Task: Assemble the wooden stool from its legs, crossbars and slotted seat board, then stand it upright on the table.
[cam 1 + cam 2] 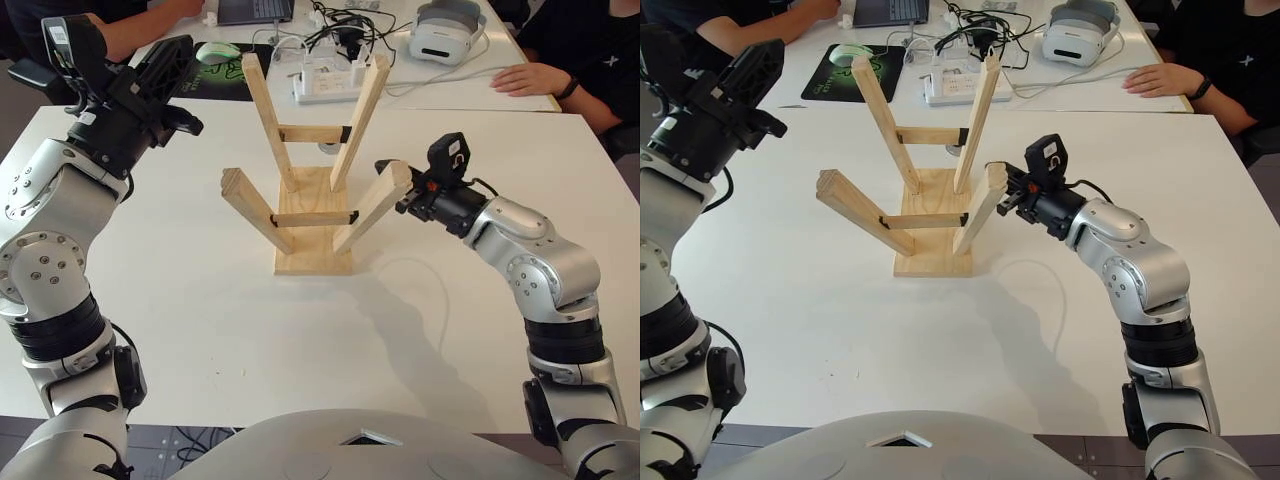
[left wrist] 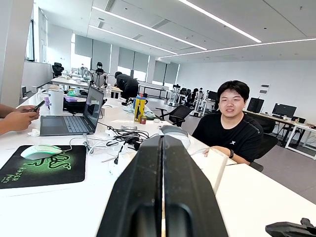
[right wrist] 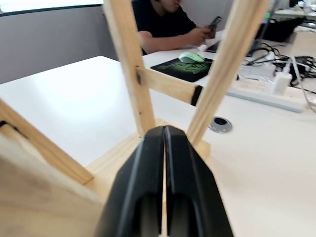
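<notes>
The wooden stool lies upside down mid-table, its seat board (image 1: 313, 262) flat on the surface. Both far legs (image 1: 268, 120) (image 1: 360, 120) rise steeply and are joined by a crossbar (image 1: 310, 133). The near legs (image 1: 255, 210) (image 1: 375, 205) splay outward, with a second crossbar (image 1: 312, 218) between them. My right gripper (image 1: 400, 200) is shut, its tips behind the top end of the near right leg, with nothing between the fingers (image 3: 153, 163). My left gripper (image 1: 183, 52) is shut and raised above the table's far left, apart from the stool, with its fingers (image 2: 148, 187) pressed together.
Behind the stool lie a white power strip (image 1: 325, 80) with cables, a headset (image 1: 445, 35), and a mouse (image 1: 218, 52) on a dark pad. People's arms rest at the far edge. A cable hole (image 1: 328, 148) sits near the far legs. Bare white tabletop (image 1: 300, 350) stretches in front.
</notes>
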`<action>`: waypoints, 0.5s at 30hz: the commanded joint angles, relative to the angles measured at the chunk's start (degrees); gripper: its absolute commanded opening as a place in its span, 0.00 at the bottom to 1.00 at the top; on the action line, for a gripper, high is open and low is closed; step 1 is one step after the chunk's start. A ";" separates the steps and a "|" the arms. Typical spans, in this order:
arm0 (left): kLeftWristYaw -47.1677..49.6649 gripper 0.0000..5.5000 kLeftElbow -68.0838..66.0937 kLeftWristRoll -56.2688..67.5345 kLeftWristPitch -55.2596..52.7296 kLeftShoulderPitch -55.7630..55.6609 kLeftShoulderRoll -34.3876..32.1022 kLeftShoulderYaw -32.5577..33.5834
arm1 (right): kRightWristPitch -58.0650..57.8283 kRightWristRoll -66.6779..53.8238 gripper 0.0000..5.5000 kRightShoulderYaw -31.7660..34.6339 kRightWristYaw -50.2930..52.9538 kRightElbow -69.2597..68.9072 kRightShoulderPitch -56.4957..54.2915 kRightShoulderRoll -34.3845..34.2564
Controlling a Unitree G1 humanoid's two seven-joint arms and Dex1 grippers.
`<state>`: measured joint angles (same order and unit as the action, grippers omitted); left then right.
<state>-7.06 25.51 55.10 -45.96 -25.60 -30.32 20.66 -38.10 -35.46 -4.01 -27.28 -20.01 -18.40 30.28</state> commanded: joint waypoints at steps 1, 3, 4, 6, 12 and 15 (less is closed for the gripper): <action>-0.84 0.00 -0.56 -1.31 0.20 1.46 -1.78 1.26 | -2.19 -1.85 0.01 -2.24 -6.39 -4.04 1.05 1.96; -1.31 0.00 -0.75 -1.90 0.31 1.37 -2.98 2.18 | -5.28 -3.17 0.01 -3.78 -9.43 -6.66 1.49 4.36; -1.53 0.00 -1.01 -2.28 0.41 1.09 -3.69 2.78 | -7.02 -3.92 0.01 -4.72 -11.12 -8.09 1.62 5.69; -2.57 0.00 -1.92 -3.72 0.93 0.49 -5.89 3.78 | -10.25 -5.33 0.01 -6.64 -13.43 -11.14 2.00 7.44; -5.31 0.00 -6.36 -6.30 2.32 -4.67 -10.36 4.49 | -17.83 -7.42 0.01 -14.22 -5.23 -11.76 -3.23 -5.59; -5.63 0.00 -7.38 -6.73 2.36 -6.14 -10.16 3.89 | -16.45 -4.69 0.01 -18.54 2.31 -5.90 -7.82 -19.68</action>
<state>-12.20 19.09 49.19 -43.35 -30.12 -39.84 25.21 -55.59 -42.50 -19.48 -30.25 -29.76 -21.57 20.20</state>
